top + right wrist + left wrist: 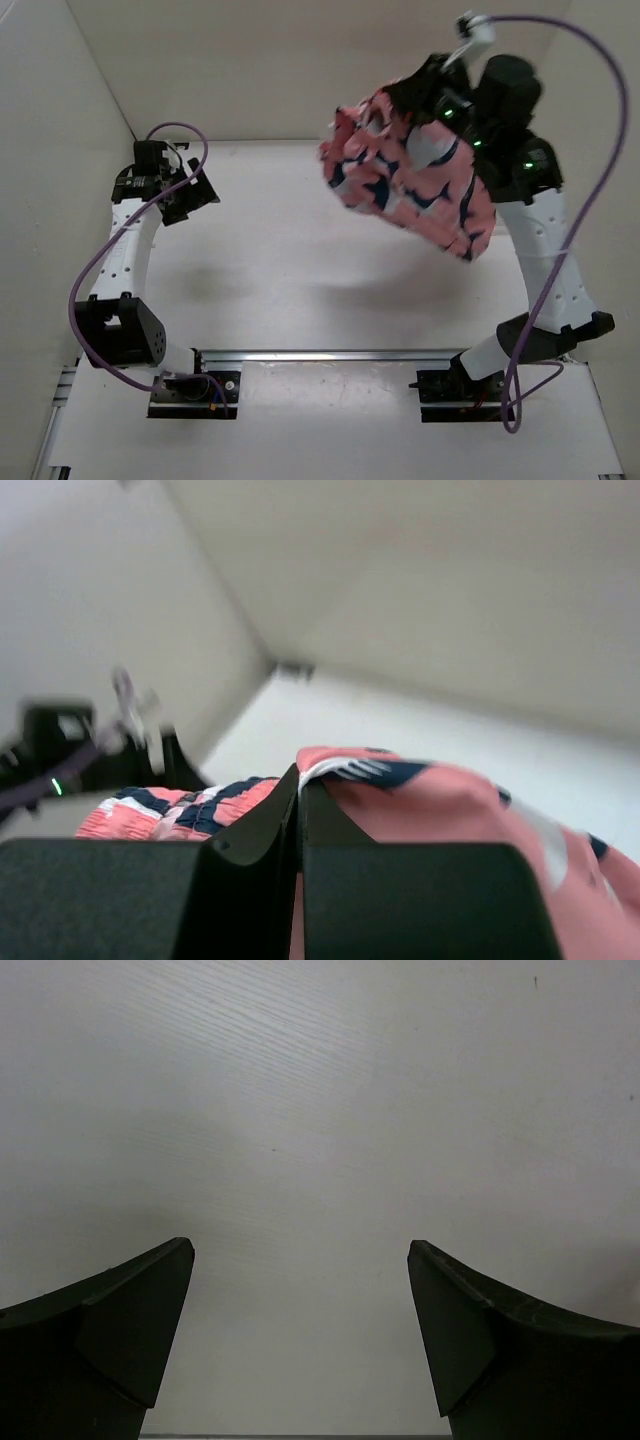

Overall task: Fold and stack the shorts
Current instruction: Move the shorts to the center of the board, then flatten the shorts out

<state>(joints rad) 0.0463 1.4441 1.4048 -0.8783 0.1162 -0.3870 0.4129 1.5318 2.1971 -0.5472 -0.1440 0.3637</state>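
Two arms are showing in the top view, and only one is carrying anything. The right gripper [432, 88] is pinching the soft coral-pink fabric shorts with navy-and-white shark-like shapes [405, 170] at a single spot, high above the far right of the white table [290, 270], so the cloth is hanging bunched and crumpled. I judge this is risking a twisted, doubled landing, since one pinch point is leaving the rest free to swing and fold on itself; a thin bite could also be slipping out. The purple cable [600, 140] looping beside the right arm is hanging clear of the fabric, on the arm's far side. The left gripper [192, 195] is hovering well apart at the far left.

From the left wrist, the dark fingers [130, 1330] are standing spread wide over the table, gripping nothing. No shorts are appearing here, so this arm is too far off to be helping flatten the cloth.

From the right wrist, the right gripper [300, 780] is showing its jaws pressed together on a fold of the shorts [430, 800], which are draping to both sides. How much fabric is being caught I cannot tell, the picture being blurred. The left arm [60, 765] is appearing small beyond, beside the pale enclosure wall [450, 600].
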